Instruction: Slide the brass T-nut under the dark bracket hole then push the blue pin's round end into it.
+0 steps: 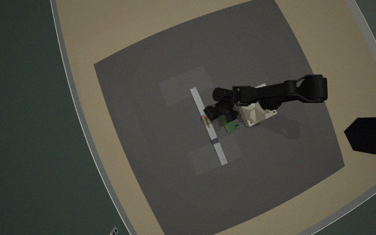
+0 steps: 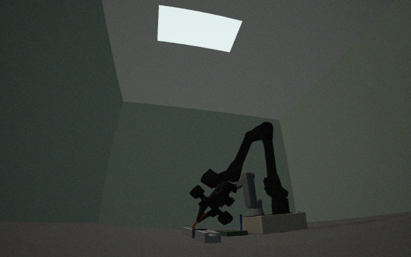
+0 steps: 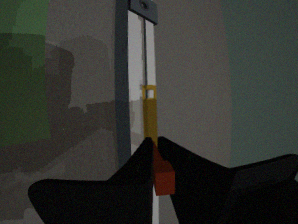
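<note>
My gripper [image 3: 153,143] [image 2: 200,220] is shut on the orange handle [image 3: 164,181] [image 2: 197,221] of the T-nut. The brass T-nut [image 3: 150,117] [image 1: 208,123] hangs tilted from it, over the slot of the aluminum rail [image 3: 136,55] [image 1: 221,155] [image 2: 211,237]. Its far end is at the slot; whether it is inside the lips I cannot tell. The dark bracket [image 1: 214,140] [image 3: 143,9] [image 2: 193,233] sits across the rail, farther along, with its hole visible. The blue pin [image 2: 241,222] [image 1: 237,125] stands upright in the green tray [image 1: 229,127] [image 2: 234,233] [image 3: 22,95].
The pale base block [image 1: 251,119] [image 2: 280,224] under the arm is behind the tray. The tray lies beside the rail on the arm's side. A grey jointed object [image 2: 250,191] stands near the arm's base in the exterior view.
</note>
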Tool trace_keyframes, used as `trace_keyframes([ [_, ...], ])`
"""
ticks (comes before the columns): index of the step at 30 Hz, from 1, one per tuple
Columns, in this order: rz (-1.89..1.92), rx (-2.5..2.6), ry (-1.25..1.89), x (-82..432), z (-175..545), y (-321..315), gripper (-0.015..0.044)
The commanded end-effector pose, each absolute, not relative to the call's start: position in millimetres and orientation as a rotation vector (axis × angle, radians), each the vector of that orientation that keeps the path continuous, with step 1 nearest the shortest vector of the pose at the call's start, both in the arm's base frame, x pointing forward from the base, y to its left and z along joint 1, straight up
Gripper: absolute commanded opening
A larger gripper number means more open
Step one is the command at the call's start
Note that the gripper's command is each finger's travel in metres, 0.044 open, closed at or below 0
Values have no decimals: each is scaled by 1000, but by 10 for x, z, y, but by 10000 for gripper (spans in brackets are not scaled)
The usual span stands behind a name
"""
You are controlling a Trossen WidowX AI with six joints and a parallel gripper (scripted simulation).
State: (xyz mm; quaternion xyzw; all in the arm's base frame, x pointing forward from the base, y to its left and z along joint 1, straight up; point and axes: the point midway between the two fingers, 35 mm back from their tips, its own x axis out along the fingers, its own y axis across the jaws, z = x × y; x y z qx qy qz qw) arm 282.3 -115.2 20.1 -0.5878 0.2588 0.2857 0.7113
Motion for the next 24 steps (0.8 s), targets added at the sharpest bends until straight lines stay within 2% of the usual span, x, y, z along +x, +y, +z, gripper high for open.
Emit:
trace_keyframes([
  [1, 630, -1302, 577, 2823, 198, -1156, -150],
  [24, 657, -1284, 607, 2841, 203, -1165, -150],
])
